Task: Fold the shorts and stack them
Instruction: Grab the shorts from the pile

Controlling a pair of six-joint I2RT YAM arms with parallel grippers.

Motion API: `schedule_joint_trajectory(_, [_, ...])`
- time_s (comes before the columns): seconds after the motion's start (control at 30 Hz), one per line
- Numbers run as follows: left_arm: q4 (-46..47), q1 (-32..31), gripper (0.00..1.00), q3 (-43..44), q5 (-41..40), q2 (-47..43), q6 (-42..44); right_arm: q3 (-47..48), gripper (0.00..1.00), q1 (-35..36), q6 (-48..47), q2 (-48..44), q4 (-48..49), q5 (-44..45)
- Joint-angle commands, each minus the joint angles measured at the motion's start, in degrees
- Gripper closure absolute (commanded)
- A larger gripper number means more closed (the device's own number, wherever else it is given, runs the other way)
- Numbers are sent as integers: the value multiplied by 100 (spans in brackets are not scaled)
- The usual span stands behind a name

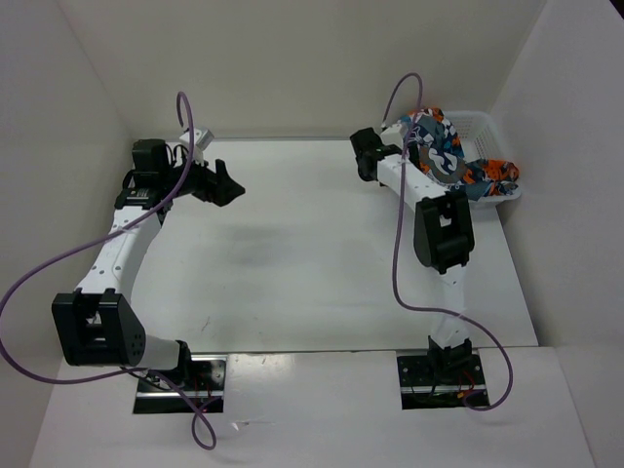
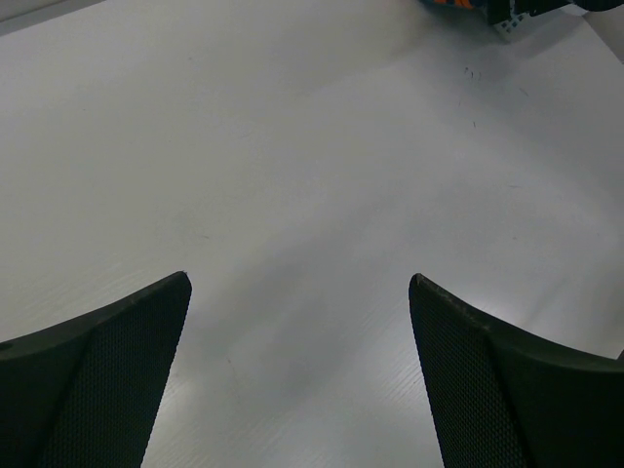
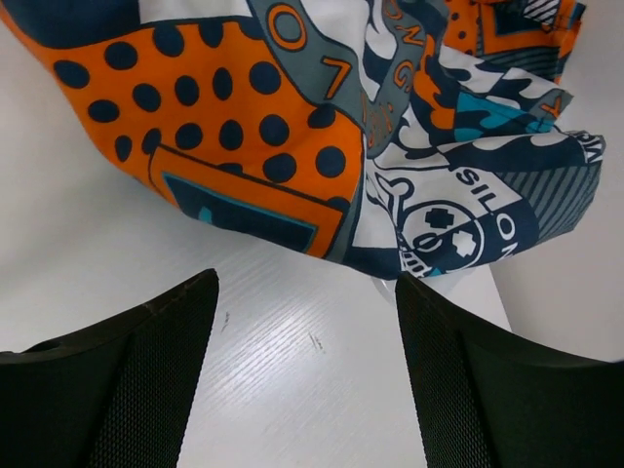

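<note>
Looks like the pickup step: the shorts (image 1: pixel 450 156) are heaped in the basket (image 1: pixel 485 122), spilling over its rim. The right gripper (image 3: pixel 307 283) is just beside it, jaws apart and empty. The left gripper (image 2: pixel 300 283) is well away, jaws wide. Next I'd guess the right one pinches a fabric edge.

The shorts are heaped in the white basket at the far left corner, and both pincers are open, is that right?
Not left: the top view shows the shorts heaped in the white basket at the far right corner. The left pincer and right pincer are open.
</note>
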Motion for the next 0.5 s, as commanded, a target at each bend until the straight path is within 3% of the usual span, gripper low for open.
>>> schedule_joint_trajectory(0.0, [49,0,1,2,270,4,32,89,22,5,-67,168,343,616])
schedule_joint_trajectory(0.13, [49,0,1,-50,270,4,32,301,23,5,-67,457,343,730])
schedule_joint_trajectory(0.33, [49,53,1,-50,375,4,32,485,34,-57,-67,633,343,731])
schedule_joint_trajectory(0.47, [49,105,1,-50,376,4,32,547,54,-57,12,687,273,731])
